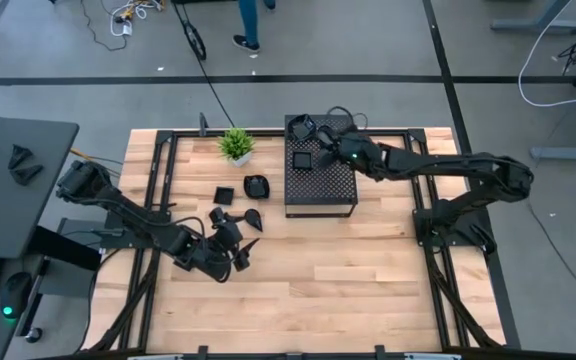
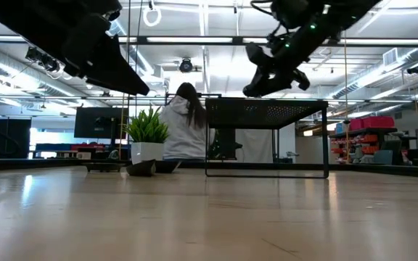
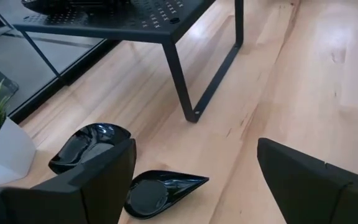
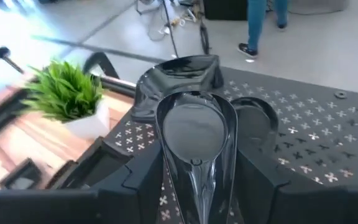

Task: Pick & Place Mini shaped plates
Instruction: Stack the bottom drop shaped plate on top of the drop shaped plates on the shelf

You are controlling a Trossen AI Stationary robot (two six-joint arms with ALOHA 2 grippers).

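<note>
My right gripper (image 1: 320,140) hangs over the far part of the black perforated box (image 1: 320,185) and is shut on a glossy black teardrop plate (image 4: 194,134). More black plates lie on the box top: a pile at its far end (image 4: 185,68), a rounded one (image 4: 253,118) and a square one (image 1: 301,158). My left gripper (image 1: 238,250) is open and empty, above the table left of the box. Ahead of it a teardrop plate (image 3: 160,193) and a rounded plate (image 3: 89,146) lie flat on the wood. A square plate (image 1: 224,194) lies farther off. My right gripper pinches the teardrop plate's pointed end (image 4: 197,177) between its two fingers. The plate's round bowl sticks out ahead of the fingertips, hollow side up. In the low view the gripper (image 2: 274,69) is above the box top, so the plate is held clear of it.
A small green potted plant (image 1: 236,146) stands left of the box's far end. The box stands on thin legs (image 3: 191,93) with open space under it. A person stands beyond the table's far edge (image 2: 183,123). Bare wood lies toward the table's near edge (image 1: 348,290).
</note>
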